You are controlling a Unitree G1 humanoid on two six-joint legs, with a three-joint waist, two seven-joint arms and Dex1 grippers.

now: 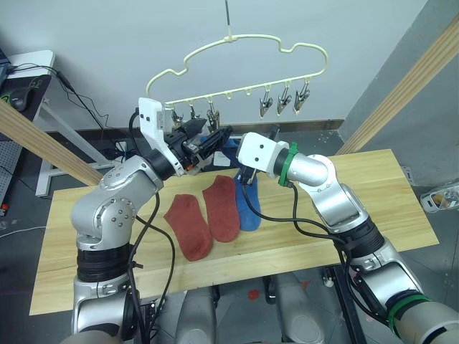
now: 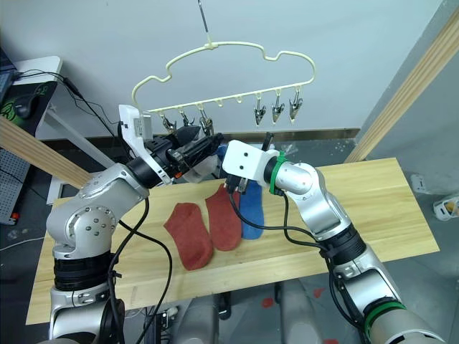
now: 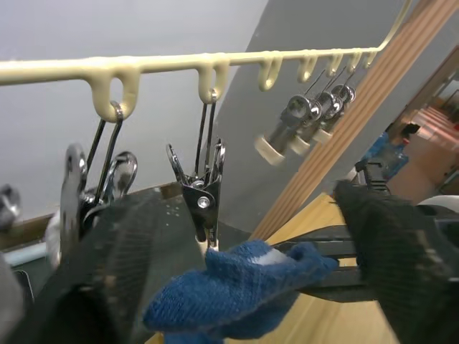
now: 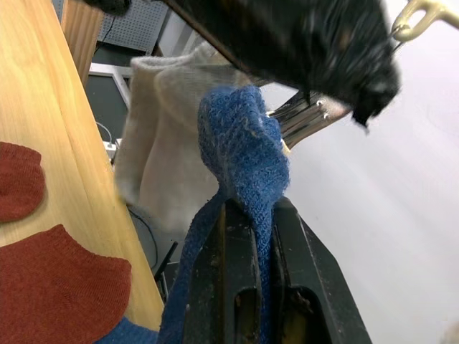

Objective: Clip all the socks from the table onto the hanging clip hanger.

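Sock: blue sock (image 3: pixel 240 287) right under the silver clip (image 3: pixel 202 208), 12 o'clock above the desk (image 1: pixel 373 193).
Right claw (image 4: pixel 247 236): clamped on its cuff.
Left claw (image 3: pixel 237 287): open.
Tip: let go of the sock and back away.

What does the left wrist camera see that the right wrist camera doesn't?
Left wrist view, not the right: the clip hanger's long yellow bar, with spare clips dangling farther along it.
Right wrist view, not the left: two rust-red socks lying on the table, and a light grey sock hanging up.
Both: the blue sock bunched up at a silver clip, and some of the wooden table.
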